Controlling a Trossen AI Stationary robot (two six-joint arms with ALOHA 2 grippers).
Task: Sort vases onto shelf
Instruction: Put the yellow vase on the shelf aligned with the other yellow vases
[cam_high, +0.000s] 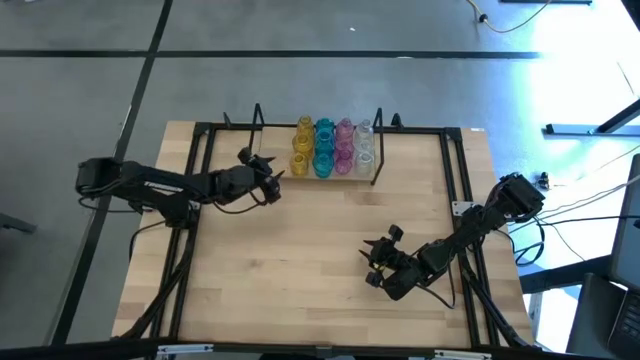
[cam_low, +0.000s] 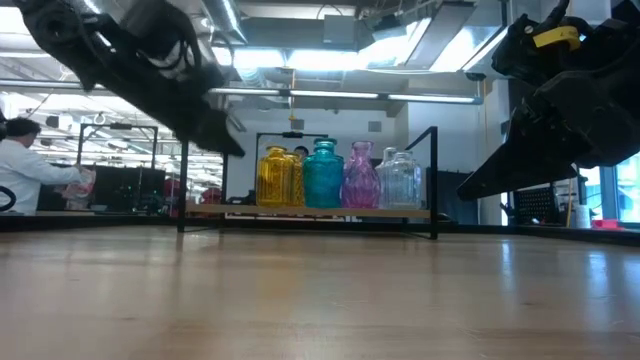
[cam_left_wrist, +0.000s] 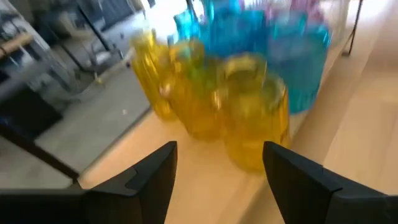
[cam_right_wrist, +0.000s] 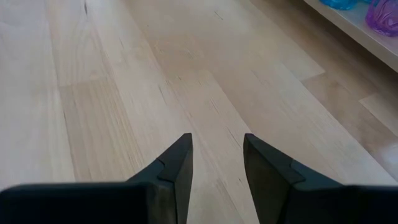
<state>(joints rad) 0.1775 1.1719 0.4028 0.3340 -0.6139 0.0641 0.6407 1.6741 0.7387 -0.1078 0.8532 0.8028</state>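
Table (cam_high: 300, 260) wood, black frame. Shelf (cam_high: 268, 168) at its far edge, carrying the vases (cam_high: 333, 147) in colour rows: yellow, teal, pink, clear, left to right. Left gripper (cam_high: 272, 178) just left of shelf, facing the yellow vases (cam_left_wrist: 249, 118), fingers (cam_left_wrist: 155, 171) spread wide, holding nothing. Right gripper (cam_high: 372, 262) over bare table, well clear of shelf, fingers (cam_right_wrist: 177, 165) slightly apart, empty.

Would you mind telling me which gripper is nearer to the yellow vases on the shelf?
The left gripper is nearer, open just beside the yellow vases. The right gripper is open, far off over bare table.
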